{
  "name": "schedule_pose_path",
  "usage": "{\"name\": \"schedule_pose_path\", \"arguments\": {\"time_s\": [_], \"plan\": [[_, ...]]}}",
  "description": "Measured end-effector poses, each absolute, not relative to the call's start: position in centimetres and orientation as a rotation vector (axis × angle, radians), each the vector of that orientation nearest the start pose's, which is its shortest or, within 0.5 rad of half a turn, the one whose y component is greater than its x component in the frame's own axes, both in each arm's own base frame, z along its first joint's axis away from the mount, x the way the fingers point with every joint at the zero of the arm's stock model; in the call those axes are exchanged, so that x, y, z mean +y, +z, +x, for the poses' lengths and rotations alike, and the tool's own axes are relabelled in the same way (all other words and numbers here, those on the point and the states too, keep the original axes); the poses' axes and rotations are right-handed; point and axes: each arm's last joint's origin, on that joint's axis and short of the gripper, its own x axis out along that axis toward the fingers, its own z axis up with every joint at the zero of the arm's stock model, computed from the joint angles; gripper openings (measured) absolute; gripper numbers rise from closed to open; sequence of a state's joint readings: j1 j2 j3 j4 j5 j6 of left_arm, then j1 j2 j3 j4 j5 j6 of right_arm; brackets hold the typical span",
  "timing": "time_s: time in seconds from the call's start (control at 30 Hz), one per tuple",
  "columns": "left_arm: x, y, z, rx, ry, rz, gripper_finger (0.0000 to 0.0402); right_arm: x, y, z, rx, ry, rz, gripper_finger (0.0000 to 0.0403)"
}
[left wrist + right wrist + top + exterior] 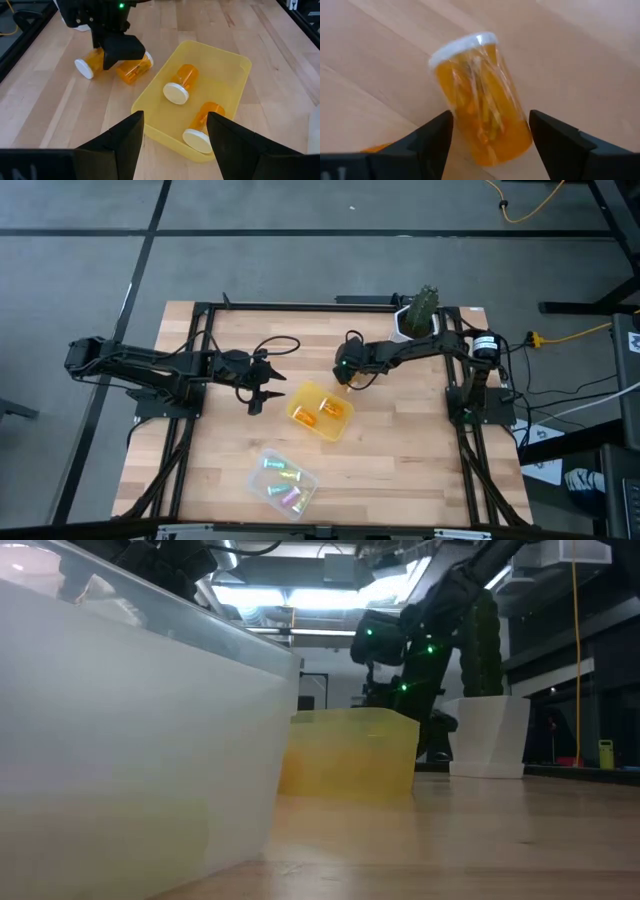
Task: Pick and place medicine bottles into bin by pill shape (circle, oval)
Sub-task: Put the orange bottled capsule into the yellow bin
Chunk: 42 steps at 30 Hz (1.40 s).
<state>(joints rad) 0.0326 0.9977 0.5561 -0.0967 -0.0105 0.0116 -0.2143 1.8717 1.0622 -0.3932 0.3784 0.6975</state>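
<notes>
Two orange bottles [182, 84] are lying in the yellow bin [235, 92]; two more [134, 68] are waiting at its 1 o'clock, one being straddled by the right gripper's [487, 137] spread jaws; the left gripper's [175, 132] jaws are likewise gaping.

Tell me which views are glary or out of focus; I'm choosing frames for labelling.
Low view: the clear bin fills the left side as a soft blur, and ceiling lights glare above the yellow bin. Right wrist view: the wrap on the orange bottle between the open right hand glints. Left wrist and high views: evenly lit, no strong glare.
</notes>
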Motion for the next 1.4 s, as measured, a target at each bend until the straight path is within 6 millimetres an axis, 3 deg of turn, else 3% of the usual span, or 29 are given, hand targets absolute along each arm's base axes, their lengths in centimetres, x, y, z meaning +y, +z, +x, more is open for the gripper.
{"name": "schedule_pose_path", "arguments": {"time_s": [0.23,0.73,1.07,1.4], "plan": [[0.7,22.5,20.7,0.538,0.039,0.005,0.0212,-8.5,11.9,32.9,0.926,-0.874,0.548,0.0265],[0.7,22.5,20.7,0.538,0.039,0.005,0.0212,-8.8,12.2,33.3,0.875,-0.929,0.524,0.0263],[0.7,22.5,20.7,0.539,0.039,0.005,0.0212,-8.8,12.2,33.2,0.875,-0.93,0.519,0.0179],[0.7,22.5,20.7,0.538,0.039,0.005,0.0212,-7.2,13.2,34.4,0.79,-0.851,0.467,0.0193]]}}
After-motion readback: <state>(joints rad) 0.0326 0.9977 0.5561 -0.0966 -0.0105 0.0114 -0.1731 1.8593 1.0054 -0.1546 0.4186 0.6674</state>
